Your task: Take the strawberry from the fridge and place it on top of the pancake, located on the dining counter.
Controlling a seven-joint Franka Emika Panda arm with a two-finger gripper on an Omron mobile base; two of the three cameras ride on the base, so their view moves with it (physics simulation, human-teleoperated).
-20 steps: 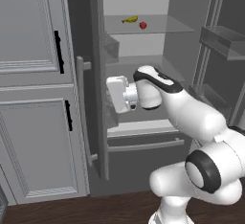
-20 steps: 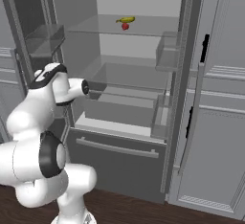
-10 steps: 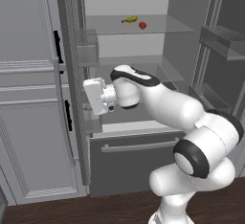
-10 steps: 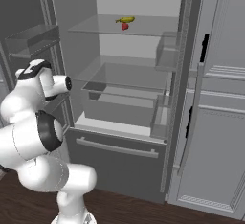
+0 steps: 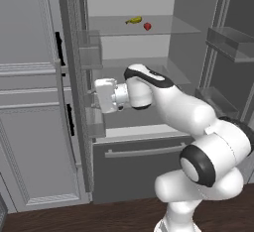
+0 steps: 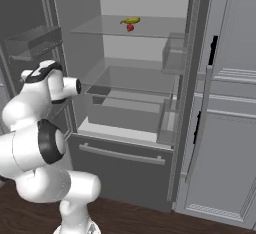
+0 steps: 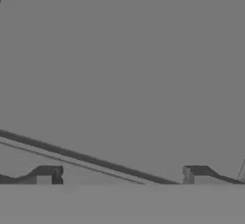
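The fridge point(image 5: 139, 169) stands with both doors open, and its pale inside and glass shelves show. On its top glass shelf lies the small red strawberry point(image 5: 147, 26) point(image 6: 130, 27), right beside a small yellow item. My gripper point(image 5: 97, 98) is well below and left of the berry, against the inner side of the left door at the height of the door bins. In the hand view the gripper point(image 7: 122, 175) faces a flat grey surface, its fingertips point(image 7: 48, 174) wide apart, open and empty. The pancake and the dining counter are out of view.
Light grey panelled cabinets point(image 5: 30, 127) point(image 6: 225, 143) with black handles flank the fridge. Clear bins point(image 5: 230, 42) line the right door and a bin point(image 5: 92, 55) hangs on the left door. The freezer drawer point(image 6: 125, 160) below is shut. A dark wood floor lies underneath.
My hand has swung left, from the fridge's middle to the inner side of the left door, and that door now stands wider open. The strawberry has not moved.
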